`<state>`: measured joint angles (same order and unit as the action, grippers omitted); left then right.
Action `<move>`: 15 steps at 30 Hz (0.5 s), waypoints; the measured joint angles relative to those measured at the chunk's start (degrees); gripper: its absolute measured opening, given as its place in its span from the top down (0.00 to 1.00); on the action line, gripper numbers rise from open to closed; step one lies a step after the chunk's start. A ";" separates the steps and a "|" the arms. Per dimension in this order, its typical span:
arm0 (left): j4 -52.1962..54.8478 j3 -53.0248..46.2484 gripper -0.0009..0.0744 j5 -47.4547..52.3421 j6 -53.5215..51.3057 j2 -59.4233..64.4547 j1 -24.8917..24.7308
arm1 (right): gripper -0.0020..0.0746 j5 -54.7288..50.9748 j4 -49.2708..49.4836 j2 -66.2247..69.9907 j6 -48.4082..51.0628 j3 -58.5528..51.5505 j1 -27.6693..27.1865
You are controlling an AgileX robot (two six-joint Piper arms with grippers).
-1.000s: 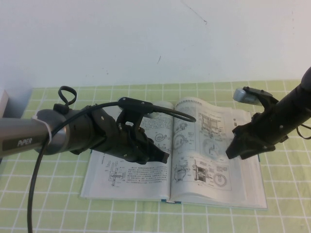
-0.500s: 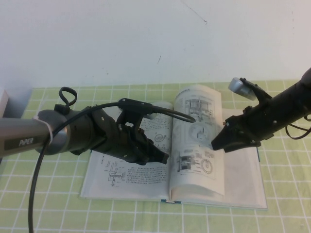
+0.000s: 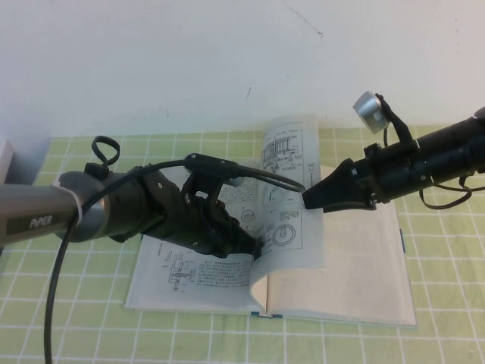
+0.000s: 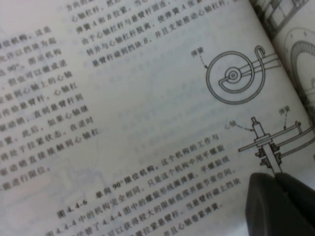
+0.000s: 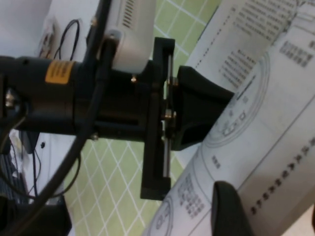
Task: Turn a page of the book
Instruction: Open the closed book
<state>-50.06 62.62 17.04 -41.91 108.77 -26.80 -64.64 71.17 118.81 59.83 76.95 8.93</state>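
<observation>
The book (image 3: 364,277) lies open on the green checked mat. The page (image 3: 286,178), printed with circular diagrams, stands up curved over the spine. My right gripper (image 3: 307,201) is wide open at the page's outer edge and holds it above the middle of the book. In the right wrist view the page (image 5: 266,137) runs past one dark finger (image 5: 227,211). My left gripper (image 3: 256,246) is shut, its tip pressing down on the left text page (image 4: 123,98) near the spine. Its closed fingertips (image 4: 266,184) rest beside a small drawing.
The green checked mat (image 3: 447,303) surrounds the book, with a white wall behind. A pale box edge (image 3: 4,163) shows at far left. The left arm's black cable (image 3: 261,173) loops over the left page, close to the lifted page.
My right gripper has moved left and up with the page, lifting it from flat on the right side to standing over the spine. The left gripper has stayed in place.
</observation>
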 joint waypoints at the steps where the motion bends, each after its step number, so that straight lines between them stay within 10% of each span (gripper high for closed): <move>1: 0.00 0.00 0.99 0.00 0.00 0.00 0.00 | 0.52 -0.05 0.41 0.00 0.28 0.00 0.00; 15: 0.00 0.00 0.99 0.20 -0.34 0.00 0.10 | 0.54 -2.16 11.43 0.00 1.69 0.00 0.00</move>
<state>-50.06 62.62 17.24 -42.24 108.77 -26.70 -66.80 82.60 118.81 61.52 76.95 8.93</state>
